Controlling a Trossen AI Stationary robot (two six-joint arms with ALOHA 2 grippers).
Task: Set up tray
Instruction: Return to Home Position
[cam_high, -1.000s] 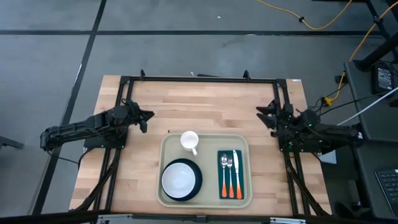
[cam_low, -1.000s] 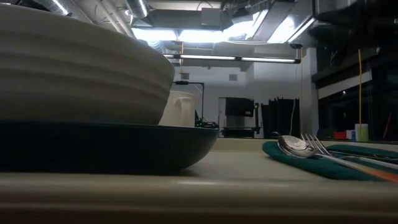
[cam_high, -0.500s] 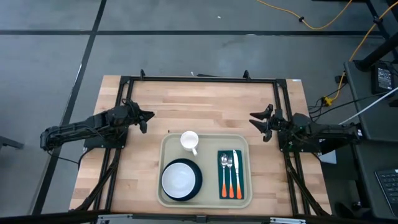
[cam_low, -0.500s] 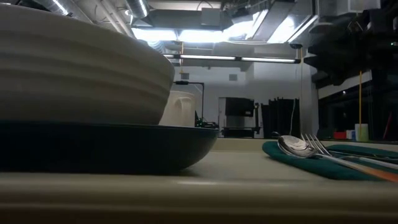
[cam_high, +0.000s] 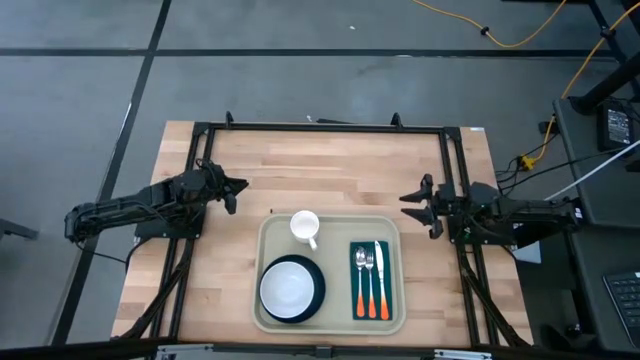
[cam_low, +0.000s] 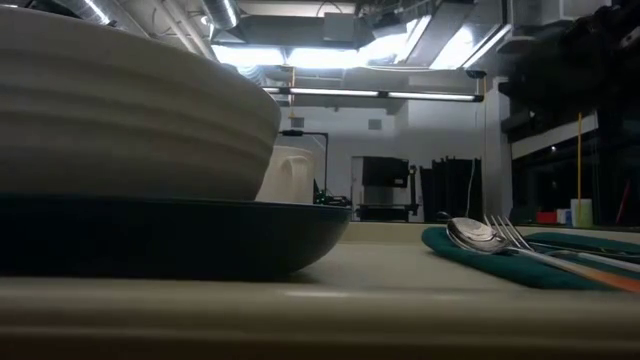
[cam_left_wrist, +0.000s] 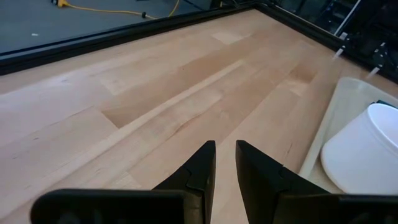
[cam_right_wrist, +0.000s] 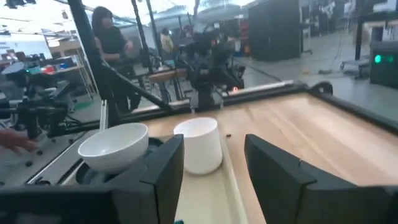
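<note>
The beige tray lies at the table's near middle. On it stand a white mug, a white bowl on a dark plate, and a dark green napkin bearing orange-handled cutlery. My right gripper hovers open just off the tray's far right corner, facing the mug and bowl. My left gripper waits left of the tray, its fingers almost together over bare wood, with the mug off to one side.
Black frame rails run along the table's far, left and right sides. Bare wood stretches between the tray and the far rail. People and equipment show in the room beyond. In the low view the bowl and plate fill the foreground.
My right gripper has moved toward the table's left and slightly toward the near edge, closing on the tray's far right corner. Its dark arm has come into the low view's upper right. The left arm and the things on the tray have kept still.
</note>
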